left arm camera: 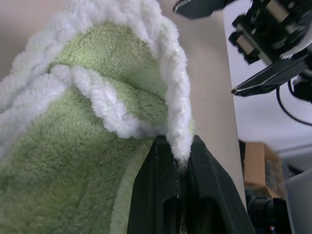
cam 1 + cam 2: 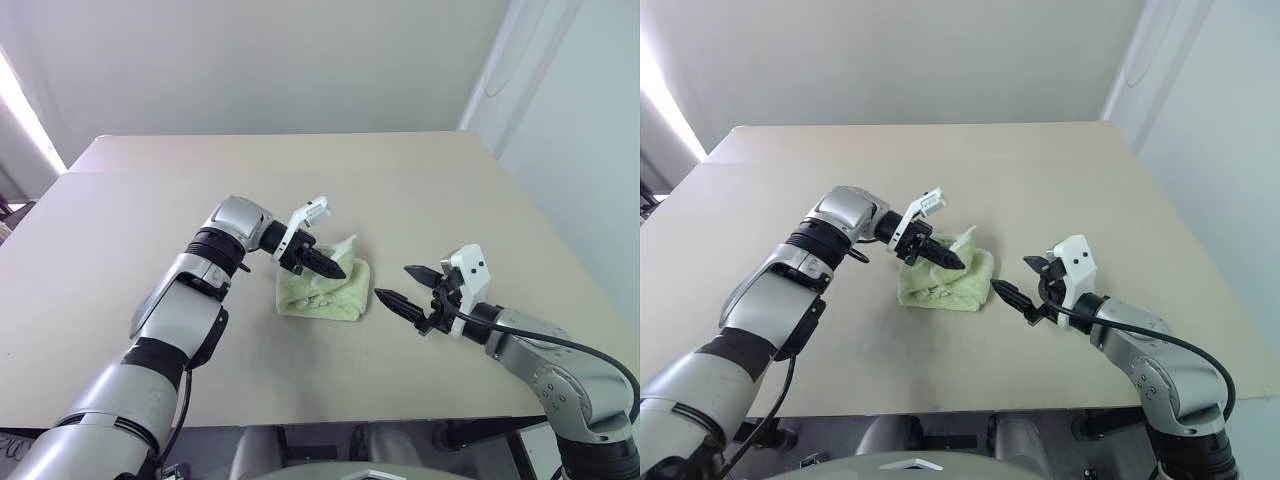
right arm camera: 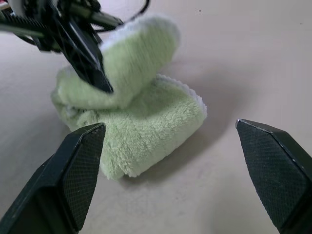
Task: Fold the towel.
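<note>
While pinched, towel (image 2: 322, 290) in left claw (image 2: 335, 268)

Towel (image 2: 322, 292) lies bunched on the table (image 2: 150, 200), directly under the left gripper (image 2: 336, 267), which pinches one raised edge of it. Right gripper (image 2: 402, 288), jaws wide apart, hovers just right of the towel, not touching it.

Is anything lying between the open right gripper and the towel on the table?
Nothing visible does. The right gripper hangs open beside the towel, with bare table between them. The left gripper is shut on the towel's pale hem, holding a flap up over the folded part, away from the right gripper's side.
</note>
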